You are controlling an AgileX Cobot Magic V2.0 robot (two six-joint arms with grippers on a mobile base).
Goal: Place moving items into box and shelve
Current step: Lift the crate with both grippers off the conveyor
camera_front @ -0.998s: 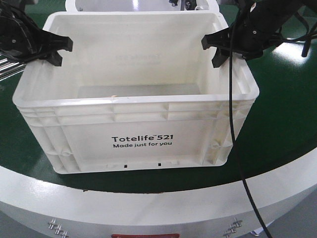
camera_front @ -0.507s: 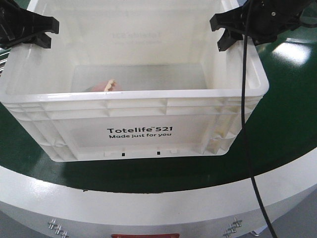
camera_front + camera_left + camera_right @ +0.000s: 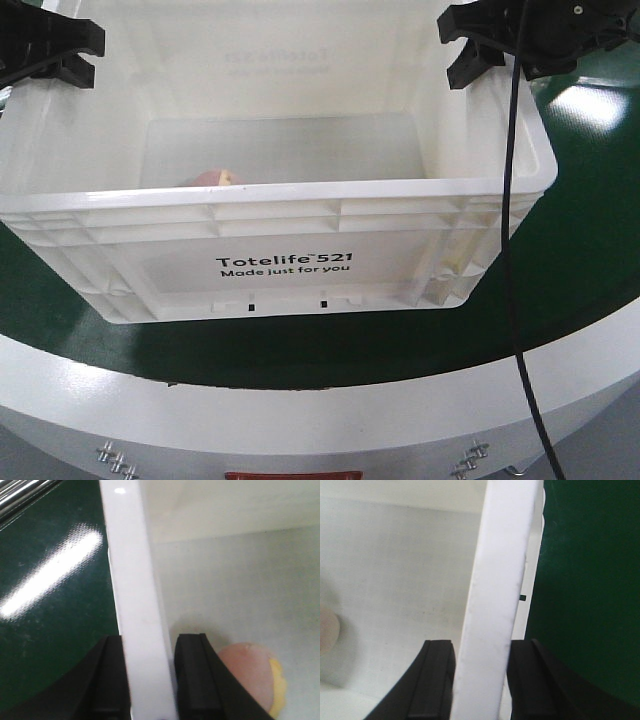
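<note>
The box (image 3: 400,260) is a large white crate printed "Totelife 521", filling the middle of the front view. My left gripper (image 3: 88,58) is shut on its left rim and my right gripper (image 3: 452,50) on its right rim. In the left wrist view the black jaws of that gripper (image 3: 150,680) clamp the white rim (image 3: 132,580), one inside the box and one outside. The right wrist view shows the right gripper (image 3: 482,680) pinching the opposite rim (image 3: 505,555) the same way. A pinkish round item (image 3: 215,178) lies on the box floor, partly hidden by the front wall.
The box stands over a dark green round tabletop (image 3: 590,250) with a broad white border (image 3: 300,420). A black cable (image 3: 510,250) hangs from the right arm down across the box's front right corner. Metal bars (image 3: 20,492) run past the table's left.
The box, held by both grippers, has come toward the camera and looks larger. Both grippers sit higher in the frame, and the pinkish item on the box floor has come into sight.
</note>
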